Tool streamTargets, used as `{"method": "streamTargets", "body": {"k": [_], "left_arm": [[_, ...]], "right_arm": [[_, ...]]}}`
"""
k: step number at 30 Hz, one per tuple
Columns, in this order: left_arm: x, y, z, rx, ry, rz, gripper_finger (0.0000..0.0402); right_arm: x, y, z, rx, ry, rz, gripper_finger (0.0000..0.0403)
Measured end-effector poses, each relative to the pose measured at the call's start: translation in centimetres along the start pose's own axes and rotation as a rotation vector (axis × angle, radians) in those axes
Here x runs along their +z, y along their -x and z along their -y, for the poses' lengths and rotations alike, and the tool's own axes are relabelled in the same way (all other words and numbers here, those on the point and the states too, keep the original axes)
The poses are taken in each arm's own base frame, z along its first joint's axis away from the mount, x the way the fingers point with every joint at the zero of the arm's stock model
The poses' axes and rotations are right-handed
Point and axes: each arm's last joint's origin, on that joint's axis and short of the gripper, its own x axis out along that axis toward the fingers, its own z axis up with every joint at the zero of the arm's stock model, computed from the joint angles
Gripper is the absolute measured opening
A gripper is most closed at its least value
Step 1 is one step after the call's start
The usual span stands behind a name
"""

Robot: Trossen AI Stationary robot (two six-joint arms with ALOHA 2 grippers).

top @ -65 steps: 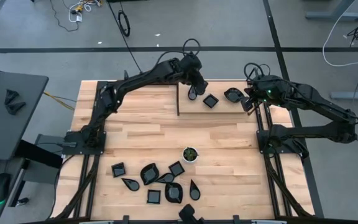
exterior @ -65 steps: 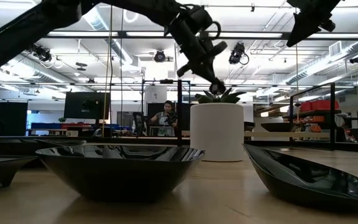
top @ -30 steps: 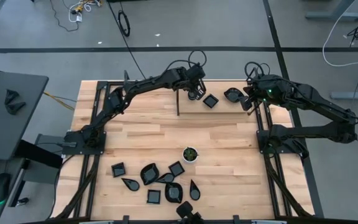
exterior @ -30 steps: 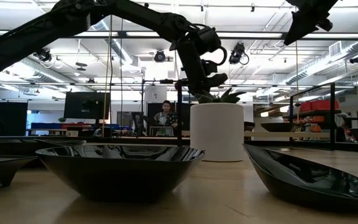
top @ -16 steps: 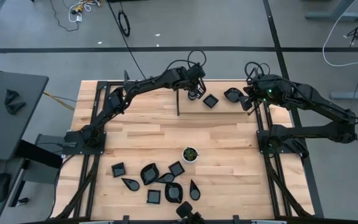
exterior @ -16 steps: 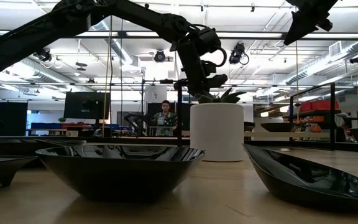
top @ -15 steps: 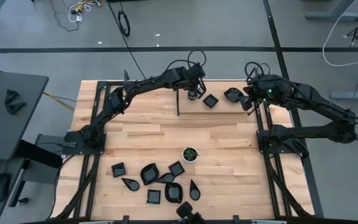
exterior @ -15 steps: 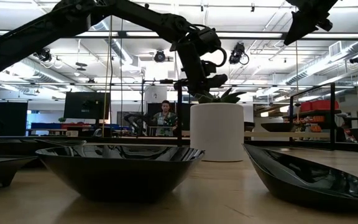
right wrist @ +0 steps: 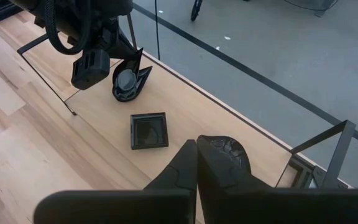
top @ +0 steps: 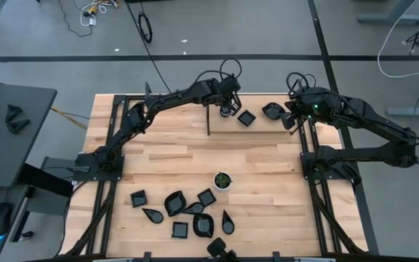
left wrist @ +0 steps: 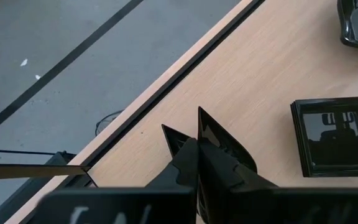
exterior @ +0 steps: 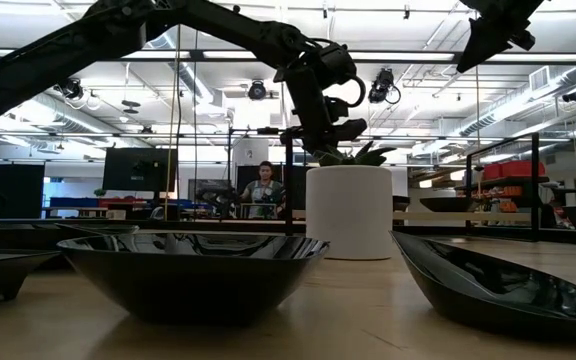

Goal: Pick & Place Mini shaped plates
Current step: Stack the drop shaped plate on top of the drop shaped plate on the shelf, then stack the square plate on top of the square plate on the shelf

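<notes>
Nothing has shifted over the last second: your left pincer (top: 227, 110) sits pressed together, empty, above a leaf-shaped plate (right wrist: 129, 83) at the far edge of the worktop (top: 173, 149). The square plate (top: 246, 118) lies just beside it, toward the right arm. Right pincer (top: 289, 121) hangs shut over its own leaf plate (top: 272, 110). Most plates (top: 184, 215) wait near you.

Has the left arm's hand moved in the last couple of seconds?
Yes. The left hand has come down toward the table's far edge, beside the square plate.
</notes>
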Motion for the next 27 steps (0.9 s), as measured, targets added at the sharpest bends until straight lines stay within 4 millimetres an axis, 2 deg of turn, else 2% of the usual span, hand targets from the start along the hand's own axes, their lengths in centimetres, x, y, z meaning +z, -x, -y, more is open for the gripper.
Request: {"method": "streamTargets", "body": {"k": [7,16,21,25,27], "left_arm": [[-0.1,0.0,0.0,0.000,0.001,-0.005,0.0016],[-0.1,-0.1,0.0,0.001,-0.001,-0.008,0.0074],[-0.1,0.0,0.0,0.000,-0.005,-0.008,0.0089],[0.2,1.3,-0.2,-0.041,0.004,-0.018,0.0087],[0.8,2.8,-0.4,-0.070,0.030,0.008,0.0082]], "right_arm": [[0.0,0.0,0.0,0.000,0.000,0.000,0.0006],[0.0,0.0,0.0,0.000,0.000,0.000,0.0006],[0.0,0.0,0.0,0.000,0.000,0.000,0.0006],[0.0,0.0,0.0,0.005,0.000,-0.002,0.0006],[0.0,0.0,0.0,0.006,0.000,-0.002,0.0006]]}}
